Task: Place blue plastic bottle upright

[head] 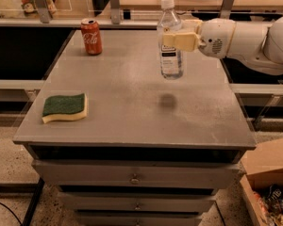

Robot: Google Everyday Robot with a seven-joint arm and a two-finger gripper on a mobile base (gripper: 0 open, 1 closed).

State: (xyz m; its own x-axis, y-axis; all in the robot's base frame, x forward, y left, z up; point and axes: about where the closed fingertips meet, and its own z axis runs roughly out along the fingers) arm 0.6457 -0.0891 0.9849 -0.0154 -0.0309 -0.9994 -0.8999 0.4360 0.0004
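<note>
Gripper (pixel 170 38) around one bottle (pixel 171 63); one can (pixel 90 36)

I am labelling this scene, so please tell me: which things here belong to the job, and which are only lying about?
Belong to the job:
blue plastic bottle, held nearly upright above the table by the gripper

Lying about:
red Coca-Cola can, back left
green sponge, front left

Blue plastic bottle (pixel 170 62), clear and ribbed with a white cap, hangs upright above the tabletop (pixel 132 112), end effector (pixel 172 40) clamped around its upper body.
</note>
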